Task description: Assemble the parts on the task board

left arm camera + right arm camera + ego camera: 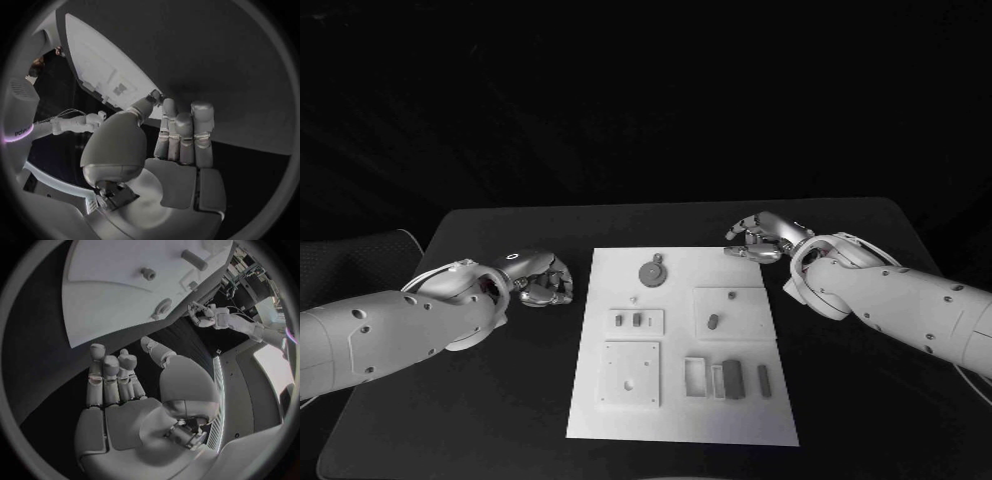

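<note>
Left hand sits at nine o'clock off the task board, fingers loosely together, holding nothing. The board's matte white plate carries small grey parts: a round-headed piece at twelve, blocky bars at five. Right hand at one o'clock is likewise empty. Risk, I'd judge: smooth metal fingers knocking these small, light parts askew.

The flat black rectangular table stands in a very dark room. Behind its far edge all is black, and no wall can be made out. At the left of the table is a dark padded seat, partly visible beside the table's edge.
</note>
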Available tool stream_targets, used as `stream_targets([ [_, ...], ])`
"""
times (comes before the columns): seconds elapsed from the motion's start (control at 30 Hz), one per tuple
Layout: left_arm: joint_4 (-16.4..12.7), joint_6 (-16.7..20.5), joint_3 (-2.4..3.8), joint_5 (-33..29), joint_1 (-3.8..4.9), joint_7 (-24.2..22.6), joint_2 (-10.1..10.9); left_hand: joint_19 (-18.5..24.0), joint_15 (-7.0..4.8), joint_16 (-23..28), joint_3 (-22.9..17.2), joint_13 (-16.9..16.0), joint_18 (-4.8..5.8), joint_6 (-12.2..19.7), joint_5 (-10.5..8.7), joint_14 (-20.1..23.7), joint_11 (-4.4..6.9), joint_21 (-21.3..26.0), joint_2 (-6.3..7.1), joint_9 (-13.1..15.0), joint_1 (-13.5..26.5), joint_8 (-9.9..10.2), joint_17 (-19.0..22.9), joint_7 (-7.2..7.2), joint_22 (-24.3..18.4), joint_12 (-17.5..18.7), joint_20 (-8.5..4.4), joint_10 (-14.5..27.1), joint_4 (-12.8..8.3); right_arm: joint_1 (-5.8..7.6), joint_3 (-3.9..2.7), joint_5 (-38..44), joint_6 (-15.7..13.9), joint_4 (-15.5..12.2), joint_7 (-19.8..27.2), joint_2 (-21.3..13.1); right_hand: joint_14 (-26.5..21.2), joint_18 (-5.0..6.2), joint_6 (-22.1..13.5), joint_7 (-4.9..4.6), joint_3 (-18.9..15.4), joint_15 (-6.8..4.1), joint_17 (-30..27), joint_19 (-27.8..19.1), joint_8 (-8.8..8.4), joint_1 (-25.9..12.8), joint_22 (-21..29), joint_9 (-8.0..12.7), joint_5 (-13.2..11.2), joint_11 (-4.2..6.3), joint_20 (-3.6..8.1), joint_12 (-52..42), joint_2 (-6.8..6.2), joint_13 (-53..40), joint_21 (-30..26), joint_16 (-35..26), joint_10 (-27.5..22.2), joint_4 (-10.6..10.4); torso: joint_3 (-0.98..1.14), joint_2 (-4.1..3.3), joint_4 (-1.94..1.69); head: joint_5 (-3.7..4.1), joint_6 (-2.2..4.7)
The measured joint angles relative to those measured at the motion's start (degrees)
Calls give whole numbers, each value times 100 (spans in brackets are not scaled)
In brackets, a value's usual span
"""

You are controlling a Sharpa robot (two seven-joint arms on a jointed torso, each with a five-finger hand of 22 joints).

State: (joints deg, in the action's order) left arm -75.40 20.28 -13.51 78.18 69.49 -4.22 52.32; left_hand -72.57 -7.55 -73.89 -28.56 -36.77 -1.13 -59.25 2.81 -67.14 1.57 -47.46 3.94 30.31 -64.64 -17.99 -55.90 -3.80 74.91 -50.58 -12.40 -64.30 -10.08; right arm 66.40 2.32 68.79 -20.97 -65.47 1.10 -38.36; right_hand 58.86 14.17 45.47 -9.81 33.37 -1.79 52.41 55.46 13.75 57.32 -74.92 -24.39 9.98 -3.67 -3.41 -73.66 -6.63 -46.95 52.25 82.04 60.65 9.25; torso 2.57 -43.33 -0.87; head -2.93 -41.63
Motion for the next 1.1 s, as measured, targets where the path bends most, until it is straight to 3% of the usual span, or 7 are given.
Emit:
stream_targets([
  [0.17, -151, -19, 3, 26, 240, 31, -27, 10, 0, 0, 0, 5, 4, 0, 0, -1, 0, 0, 6, 4, 6, -2, -3, 0, 0, 0, -10, 0, 0, 0, 0, 0, 0, 4, -2, 14, -1, -1, 0, 0, 0, 1, 0, 0, 0, 0, 0, 0, 0, 0, 0, 0, 0, 0, 0, 0, 0, 0, -3, 1, -1, 0, 7],
  [0.27, -160, -28, 5, 51, 324, 53, -120, 10, 0, 0, -15, 5, 5, -1, 0, -2, 0, 0, 24, 5, -11, -1, -3, 0, 0, 0, -10, 0, 15, 0, 0, -1, 1, 6, -2, 27, -1, -2, 0, 1, 0, 1, 0, 0, 0, 0, 0, 5, 0, 1, 0, 0, 0, 0, 0, 0, 1, 0, -5, 0, -2, 4, 12],
  [0.7, -86, -185, 0, 175, 336, 81, -783, -13, -1, 0, -15, 5, 6, -2, 9, -23, -1, 0, 47, 3, -2, 8, -8, -1, -1, 0, -31, 0, 15, 0, 0, -1, 5, 17, -4, 78, -2, -4, -9, 10, 0, 2, 0, 0, 0, 0, 1, 5, 0, 9, 0, 0, 0, -1, 0, 0, 9, 0, -5, -2, 0, 60, 43],
  [1.1, 123, -329, -3, 338, 331, 104, -1247, -14, 7, 23, -32, 4, 7, 11, 11, -34, -1, 0, 74, -6, -20, 37, -16, -18, -1, 0, -29, 0, 24, 0, 0, -2, 9, 18, -5, 102, 9, -6, -9, 11, 0, -9, 0, 0, 0, 0, 1, 5, 0, 9, 0, 0, 0, -1, 0, 0, 9, 0, -3, -6, 5, 127, 40],
])
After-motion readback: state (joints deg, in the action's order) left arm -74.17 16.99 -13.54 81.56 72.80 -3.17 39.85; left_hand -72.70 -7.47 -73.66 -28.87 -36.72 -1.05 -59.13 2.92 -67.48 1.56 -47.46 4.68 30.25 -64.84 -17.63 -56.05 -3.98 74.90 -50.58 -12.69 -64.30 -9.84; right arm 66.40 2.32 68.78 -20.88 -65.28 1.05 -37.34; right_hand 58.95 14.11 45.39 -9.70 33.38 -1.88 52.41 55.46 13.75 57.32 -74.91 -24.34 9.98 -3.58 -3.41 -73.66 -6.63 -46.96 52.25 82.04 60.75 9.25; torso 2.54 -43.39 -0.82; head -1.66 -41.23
